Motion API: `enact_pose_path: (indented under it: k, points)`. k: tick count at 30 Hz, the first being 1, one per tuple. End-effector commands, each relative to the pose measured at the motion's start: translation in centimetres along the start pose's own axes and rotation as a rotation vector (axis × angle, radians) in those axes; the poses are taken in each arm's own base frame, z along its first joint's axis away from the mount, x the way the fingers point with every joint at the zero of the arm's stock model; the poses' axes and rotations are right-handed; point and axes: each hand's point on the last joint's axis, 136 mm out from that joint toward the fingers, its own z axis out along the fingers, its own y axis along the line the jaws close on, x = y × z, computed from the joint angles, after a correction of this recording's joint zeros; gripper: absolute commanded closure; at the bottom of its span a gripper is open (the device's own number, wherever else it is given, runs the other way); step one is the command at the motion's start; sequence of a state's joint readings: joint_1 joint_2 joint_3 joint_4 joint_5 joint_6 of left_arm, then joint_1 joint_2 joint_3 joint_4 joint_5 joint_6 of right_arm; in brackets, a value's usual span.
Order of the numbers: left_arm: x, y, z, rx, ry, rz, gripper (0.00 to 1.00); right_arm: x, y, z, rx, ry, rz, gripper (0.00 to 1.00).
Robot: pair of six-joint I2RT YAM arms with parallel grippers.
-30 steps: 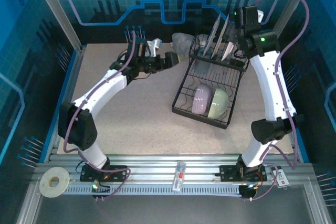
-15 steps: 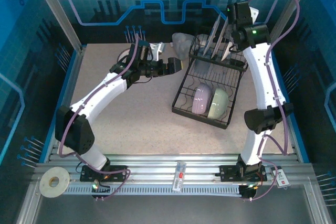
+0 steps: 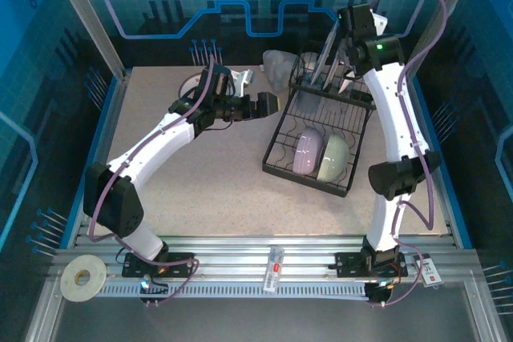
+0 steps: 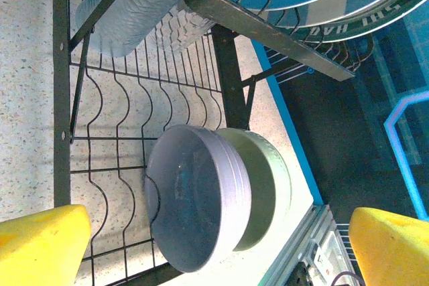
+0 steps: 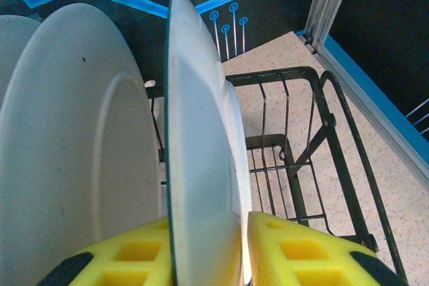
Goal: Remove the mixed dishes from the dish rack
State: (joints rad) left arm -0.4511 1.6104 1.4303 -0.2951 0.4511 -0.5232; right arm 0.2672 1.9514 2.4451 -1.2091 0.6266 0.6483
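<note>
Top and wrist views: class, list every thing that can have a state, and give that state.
Left hand, open, empty.
Right hand, shut on held plate.
Held plate, upright in rack.
Second plate, upright beside it.
Green bowl, on edge in rack.
Lavender bowl, on edge against green bowl.
Cup, on its side.

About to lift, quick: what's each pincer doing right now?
Left pincer: open, holding nothing.
Right pincer: closed on the rim of a white plate standing in the dish rack.
</note>
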Motion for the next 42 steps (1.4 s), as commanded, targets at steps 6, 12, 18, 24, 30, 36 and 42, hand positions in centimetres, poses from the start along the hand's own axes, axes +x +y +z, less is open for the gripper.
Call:
enact_pose_path:
  k: [6, 12, 18, 24, 30, 36, 42]
  points:
    - [1.0, -1.1, -1.2, 0.022, 0.011, 0.024, 0.01, -0.3, -0.4, -0.3, 0.044, -0.013, -0.029, 0.97]
    - [1.1, -1.0, -1.2, 0.018, 0.012, 0.020, 0.01, -1.3, -0.7, -1.1, 0.049, -0.048, -0.038, 1.00]
    - [0.9, -0.9, -1.1, 0.017, 0.008, 0.021, 0.01, -2.8, -1.8, -2.1, 0.115, -0.117, -0.100, 1.00]
    - [0.9, -0.8, -0.9, 0.015, 0.009, 0.013, 0.01, -3.5, -3.0, -2.6, 0.170, -0.146, -0.143, 1.00]
    - [0.6, -0.8, -0.5, 0.024, 0.011, 0.000, 0.01, -3.9, -3.4, -3.2, 0.176, -0.163, -0.147, 1.00]
    - [0.3, -0.8, 0.0, 0.032, 0.011, -0.018, 0.01, -4.8, -4.4, -4.2, 0.179, -0.190, -0.141, 1.00]
    - [0.2, -0.7, 0.4, 0.034, 0.011, -0.032, 0.01, -5.2, -5.1, -4.7, 0.176, -0.200, -0.127, 1.00]
